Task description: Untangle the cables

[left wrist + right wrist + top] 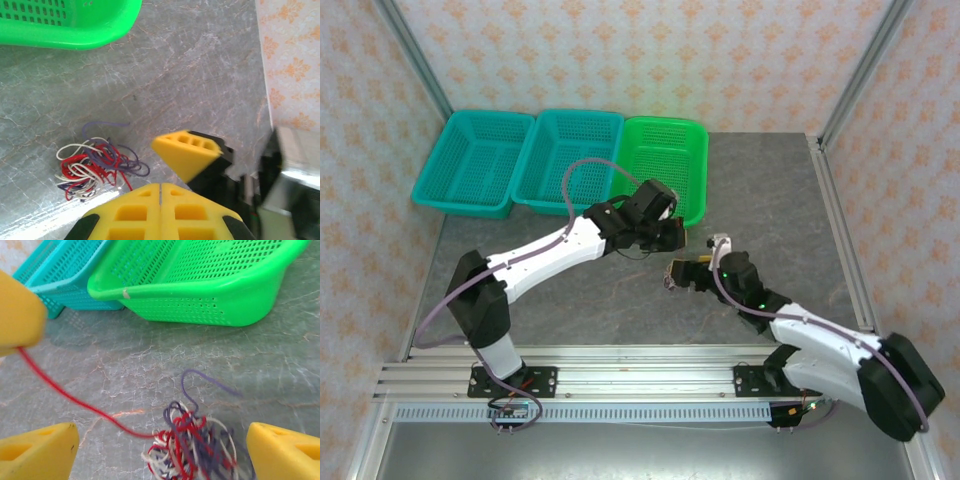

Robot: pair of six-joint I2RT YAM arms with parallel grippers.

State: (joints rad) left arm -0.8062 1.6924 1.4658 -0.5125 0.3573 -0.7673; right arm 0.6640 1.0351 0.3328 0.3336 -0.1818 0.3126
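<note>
**Left hand (160,186) pinched on a red strand, right hand (162,436) spread over the tangle**

The left hand's yellow fingers (130,215) press flat together, and the red strand (70,397) runs out from between them. The left arm reaches in from the near left, with its wrist bent down just in front of the green basket (665,150). The right arm comes in from the near right, and its hand faces the left one at close range. Its fingers stand wide apart, one on each side of the cables (192,450).

The cables lie in a roundish clump of red, white and purple on the grey surface (770,200), with no clear long axis. The red strand runs straight and slanted from the left hand down into the clump. One purple loop arches up towards the basket. Bare surface separates the clump from the basket's near wall, and more lies open to the right as far as the patterned wall (292,65).
</note>
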